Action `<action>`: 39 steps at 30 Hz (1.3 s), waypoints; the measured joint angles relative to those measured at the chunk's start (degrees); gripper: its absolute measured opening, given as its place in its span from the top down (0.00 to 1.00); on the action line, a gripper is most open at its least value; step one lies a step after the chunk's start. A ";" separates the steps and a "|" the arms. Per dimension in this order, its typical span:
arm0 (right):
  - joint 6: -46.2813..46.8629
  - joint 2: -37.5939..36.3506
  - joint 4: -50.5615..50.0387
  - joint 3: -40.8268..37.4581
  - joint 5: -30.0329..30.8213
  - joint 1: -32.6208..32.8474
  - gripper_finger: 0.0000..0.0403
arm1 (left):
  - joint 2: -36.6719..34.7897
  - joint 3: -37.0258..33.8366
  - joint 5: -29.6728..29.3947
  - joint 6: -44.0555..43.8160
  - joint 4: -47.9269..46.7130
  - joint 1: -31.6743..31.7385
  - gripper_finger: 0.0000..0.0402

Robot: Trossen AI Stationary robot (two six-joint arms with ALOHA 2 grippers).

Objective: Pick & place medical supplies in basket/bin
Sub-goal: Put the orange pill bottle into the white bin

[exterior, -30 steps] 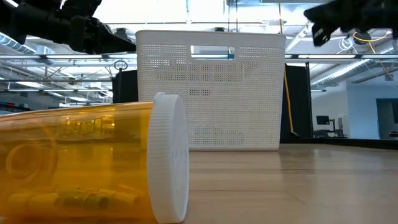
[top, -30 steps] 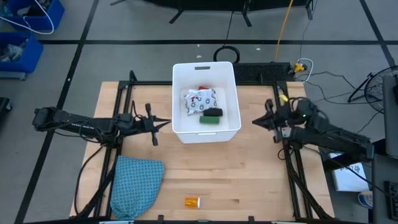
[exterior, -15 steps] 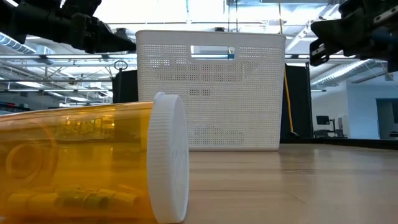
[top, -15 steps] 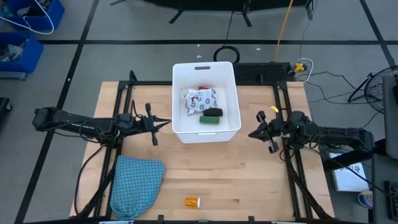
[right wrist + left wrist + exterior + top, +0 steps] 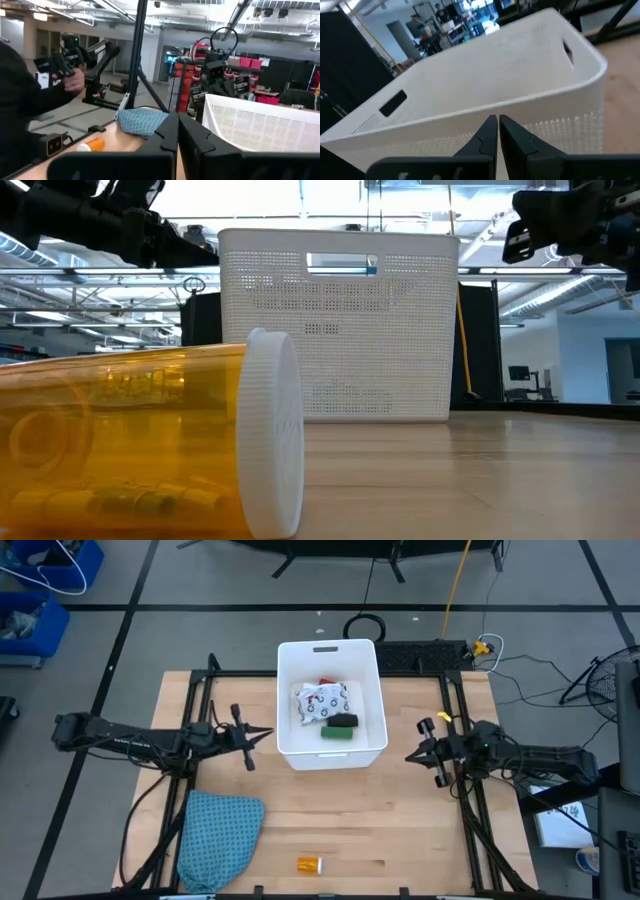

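Orange translucent plastic vial with a white ribbed cap (image 5: 310, 865) lies on its side near the front edge of the wooden worktop (image 5: 400, 830), well apart from the white perforated plastic bin (image 5: 283, 690). It looks light, hard and smooth, and it will probably roll; take it across the body. Both end effectors, left (image 5: 262, 735) and right (image 5: 411, 756), have their fingers pressed together and hold nothing. Compared with a second ago, the right one has moved nearer the front.

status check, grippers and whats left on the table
Left gripper shut, empty, beside white bin. Right gripper shut, empty, on the bin's other side. Orange vial still out on the table near the teal cloth. Nothing blocking it.
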 joint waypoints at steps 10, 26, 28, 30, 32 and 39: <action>-0.34 -14.03 -14.09 0.02 0.32 -0.07 1.00 | -13.55 0.00 0.99 -4.71 -8.94 -3.35 0.94; -0.12 -15.05 -14.81 0.02 6.31 -0.07 1.00 | 4.07 11.66 1.04 -17.00 -9.80 -11.98 0.94; 0.79 -15.05 -14.87 0.02 7.85 -0.09 1.00 | 9.22 16.21 -1.99 -17.57 -12.72 -15.93 0.94; 1.55 -15.05 -15.12 0.02 7.55 -0.09 1.00 | 14.59 21.22 -4.74 -18.82 -17.39 -19.76 0.94; 2.78 -15.05 -15.47 0.02 7.39 -0.04 1.00 | 19.90 26.32 -5.24 -20.60 -21.20 -23.35 0.94; 4.28 -15.05 -15.70 0.02 4.62 -0.04 1.00 | 35.95 41.12 -2.17 -23.88 -24.72 -33.09 0.94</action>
